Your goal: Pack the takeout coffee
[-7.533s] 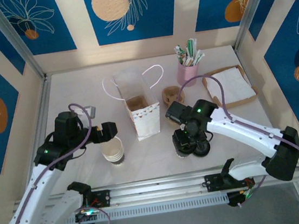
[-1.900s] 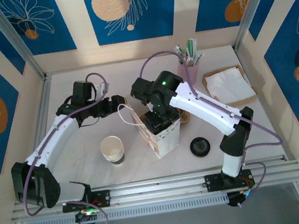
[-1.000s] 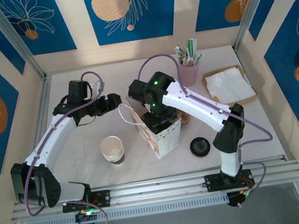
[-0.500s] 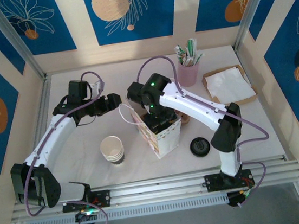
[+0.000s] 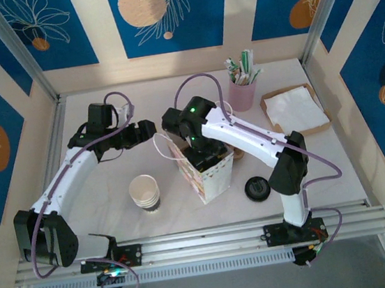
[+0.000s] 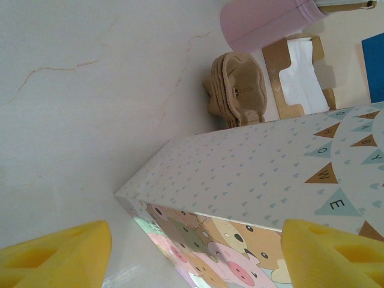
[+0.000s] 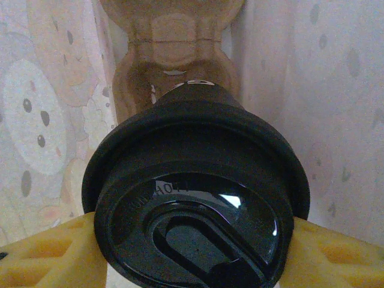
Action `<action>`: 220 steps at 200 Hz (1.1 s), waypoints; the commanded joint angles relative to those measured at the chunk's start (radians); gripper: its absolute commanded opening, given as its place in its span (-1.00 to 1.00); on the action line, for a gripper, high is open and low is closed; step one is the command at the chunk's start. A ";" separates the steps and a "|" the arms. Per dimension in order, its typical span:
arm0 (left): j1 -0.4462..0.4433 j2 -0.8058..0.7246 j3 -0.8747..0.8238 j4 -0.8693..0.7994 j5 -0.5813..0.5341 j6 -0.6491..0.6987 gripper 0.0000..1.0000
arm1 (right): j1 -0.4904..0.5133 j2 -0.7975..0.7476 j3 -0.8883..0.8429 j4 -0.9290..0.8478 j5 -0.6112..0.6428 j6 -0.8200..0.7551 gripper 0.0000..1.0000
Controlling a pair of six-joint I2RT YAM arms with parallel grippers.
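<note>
Inside paper bag (image 5: pixel 210 175), mid-table: right gripper (image 7: pixel 195 243) pinches takeout coffee (image 7: pixel 195 192) at black lid, yellow pads (image 7: pixel 45 258) pressed against lid rim on both sides. Cup body hidden under lid. Brown cardboard carrier (image 7: pixel 171 42) sits deeper in bag, beyond lid. Left gripper (image 6: pixel 193 255) spread wide, holding nothing, near bag's outer wall. Stack of lidless cups (image 5: pixel 144 192) and loose lid (image 5: pixel 257 188) flank bag on table.

The lid (image 7: pixel 198 234) of the takeout coffee (image 7: pixel 195 150) hides its cup; the edge crops 2 right fingers (image 7: pixel 42 258).
</note>
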 commanded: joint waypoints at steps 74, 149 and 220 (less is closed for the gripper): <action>0.009 -0.067 0.003 0.004 0.014 0.009 0.52 | 0.002 -0.012 -0.067 -0.099 -0.025 0.001 0.24; 0.017 -0.179 -0.026 -0.011 -0.042 0.026 1.00 | -0.010 -0.031 -0.040 -0.085 -0.025 0.006 0.24; 0.034 -0.284 -0.067 -0.037 -0.100 0.043 1.00 | -0.021 -0.054 -0.059 -0.054 -0.029 0.001 0.24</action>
